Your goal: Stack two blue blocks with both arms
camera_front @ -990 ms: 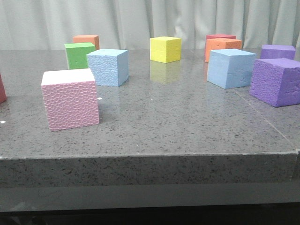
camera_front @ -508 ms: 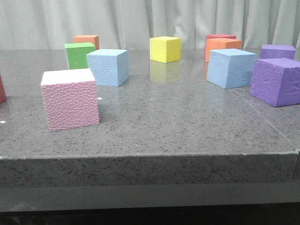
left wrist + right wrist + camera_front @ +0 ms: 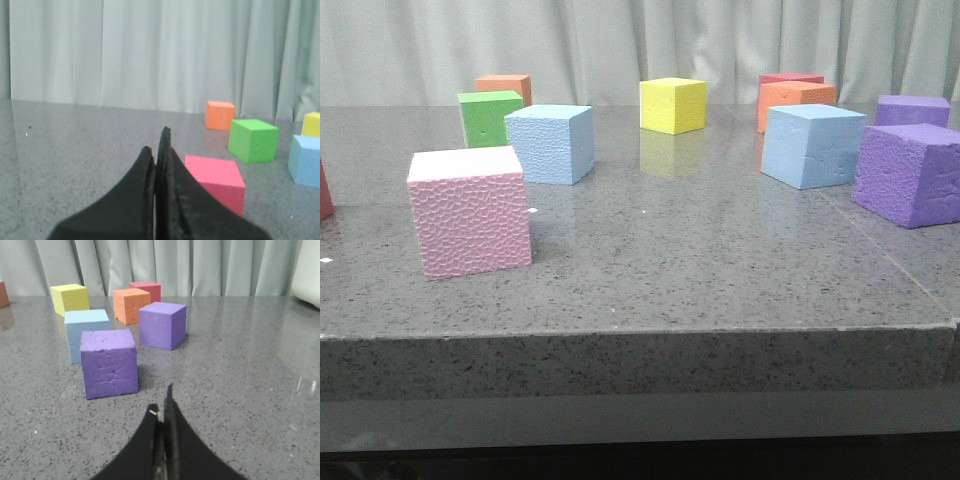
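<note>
You're right at the start here, nothing grabbed yet as far as I can judge. Both blue blocks sit on the table [image 3: 720, 260], well apart: the pebbly blue block [image 3: 549, 143] on the left, just beside the green cube [image 3: 488, 117], and the smoother blue block [image 3: 812, 145] on the right, near the front purple cube [image 3: 908, 174].

Neither arm shows up in the front view, so you only get the tools from the wrist cams. The left gripper [image 3: 159, 150] has its fingers pressed together with nothing between them, and same deal for the right gripper [image 3: 162, 407].

Next move, I'd say: spread the fingers of one arm and reach for the block on its side.

The right wrist view shows the smoother block half hidden behind the purple cube, so come in clear of it. The left wrist view catches a red cube [image 3: 216, 180] close ahead, with the pebbly block only peeking in at the edge.
</note>
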You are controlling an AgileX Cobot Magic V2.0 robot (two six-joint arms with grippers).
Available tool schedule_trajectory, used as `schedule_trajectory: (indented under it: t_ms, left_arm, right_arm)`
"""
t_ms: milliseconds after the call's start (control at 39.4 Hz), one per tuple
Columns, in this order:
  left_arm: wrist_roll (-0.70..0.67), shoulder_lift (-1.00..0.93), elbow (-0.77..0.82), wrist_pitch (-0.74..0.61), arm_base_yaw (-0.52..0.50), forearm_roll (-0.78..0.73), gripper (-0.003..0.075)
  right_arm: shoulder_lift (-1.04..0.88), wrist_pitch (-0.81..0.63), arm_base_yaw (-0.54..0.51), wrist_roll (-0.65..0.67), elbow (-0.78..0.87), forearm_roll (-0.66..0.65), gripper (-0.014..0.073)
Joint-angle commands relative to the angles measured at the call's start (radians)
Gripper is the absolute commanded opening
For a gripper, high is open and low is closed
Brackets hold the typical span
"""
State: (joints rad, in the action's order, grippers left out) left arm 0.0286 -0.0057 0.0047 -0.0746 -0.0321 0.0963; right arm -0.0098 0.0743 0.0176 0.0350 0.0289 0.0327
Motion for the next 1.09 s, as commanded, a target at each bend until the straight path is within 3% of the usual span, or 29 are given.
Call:
schedule_trajectory:
  t_ms: [0, 533, 838, 1066]
  left_arm:
    - [-0.005, -0.017, 0.003, -0.143, 0.006, 0.008, -0.002]
    - [-0.005, -0.017, 0.003, -0.161, 0.006, 0.008, -0.002]
    - [-0.005, -0.017, -0.002, -0.279, 0.006, 0.008, -0.002]
    - [-0.006, -0.003, -0.074, -0.24, 0.006, 0.094, -0.002]
  right_arm:
    - [-0.018, -0.096, -0.005, -0.01, -0.007, -0.002, -0.0067]
    - [-0.018, -0.117, -0.005, -0.01, -0.007, -0.002, -0.0067]
    - [-0.018, -0.402, -0.005, -0.009, -0.013, -0.002, -0.0067]
    - [-0.017, -0.295, -0.005, -0.009, -0.119, -0.002, -0.0067]
